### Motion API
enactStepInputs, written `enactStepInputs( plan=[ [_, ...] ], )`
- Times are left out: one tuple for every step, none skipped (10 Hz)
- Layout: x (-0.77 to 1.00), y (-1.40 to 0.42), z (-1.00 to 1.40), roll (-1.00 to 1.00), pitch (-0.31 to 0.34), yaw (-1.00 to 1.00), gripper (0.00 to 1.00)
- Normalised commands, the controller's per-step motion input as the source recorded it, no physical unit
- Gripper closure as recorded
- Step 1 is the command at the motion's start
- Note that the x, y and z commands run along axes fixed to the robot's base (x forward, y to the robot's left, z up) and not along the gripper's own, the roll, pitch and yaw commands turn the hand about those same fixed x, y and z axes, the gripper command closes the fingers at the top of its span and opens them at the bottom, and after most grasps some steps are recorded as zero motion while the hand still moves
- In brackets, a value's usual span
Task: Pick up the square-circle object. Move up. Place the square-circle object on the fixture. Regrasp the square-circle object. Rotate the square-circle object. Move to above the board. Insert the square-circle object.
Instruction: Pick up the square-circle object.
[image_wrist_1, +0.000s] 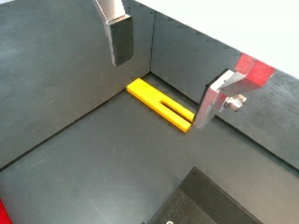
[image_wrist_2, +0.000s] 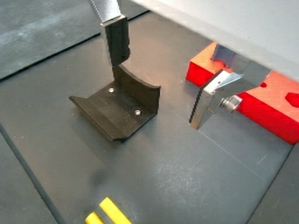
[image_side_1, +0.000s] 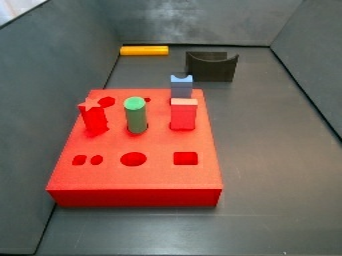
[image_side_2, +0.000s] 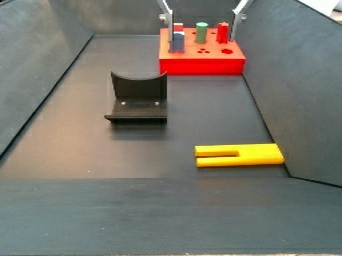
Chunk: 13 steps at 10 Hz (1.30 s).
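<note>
The square-circle object (image_side_2: 241, 155) is a slim yellow-orange rod with a slot at one end. It lies flat on the dark floor by a side wall, and it also shows in a side view (image_side_1: 144, 49) and in a wrist view (image_wrist_1: 160, 104). The dark fixture (image_side_2: 136, 98) with its curved notch stands mid-floor, apart from the rod. The red board (image_side_1: 134, 160) carries upright pegs. My gripper (image_wrist_1: 163, 74) hangs high above the floor, open, with nothing between its fingers. In a side view the gripper (image_side_2: 203, 10) shows only as fingertips over the board.
On the board stand a green cylinder (image_side_1: 134, 113), a red square peg (image_side_1: 183, 112) and another red peg (image_side_1: 94, 116). A small blue-grey block (image_side_1: 182, 85) sits on the board. Dark walls (image_side_2: 54, 60) enclose the floor on all sides.
</note>
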Motion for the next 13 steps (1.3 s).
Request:
enactStepInputs(
  plan=[
    [0.0,0.23,-0.21,0.09,0.086,-0.18,0.0],
    [-0.12,0.0,-0.39,0.0,0.083,-0.97,0.0],
    [-0.15,0.06,-0.49,0.0,0.123,-0.93,0.0],
    [-0.25,0.22,-0.62,-0.02,0.163,-0.77,0.0],
    [-0.31,0.33,-0.67,-0.03,0.181,-0.66,0.0],
    [-0.28,0.31,-0.59,-0.03,0.144,-0.67,0.0],
    [-0.24,0.47,-0.37,-0.09,0.01,-0.43,0.0],
    [-0.39,0.7,-0.35,-0.15,0.0,-0.11,0.0],
    [-0.5,0.8,-0.36,-0.17,-0.04,0.0,0.0],
    [-0.47,0.75,-0.37,-0.21,-0.054,0.0,0.0],
    [-0.23,0.06,-0.42,-0.21,-0.116,-0.67,0.0],
    [-0.05,-0.02,-0.38,-0.17,-0.156,-0.93,0.0],
    [-0.01,-0.05,-0.36,-0.13,-0.236,-0.97,0.0]
  ],
)
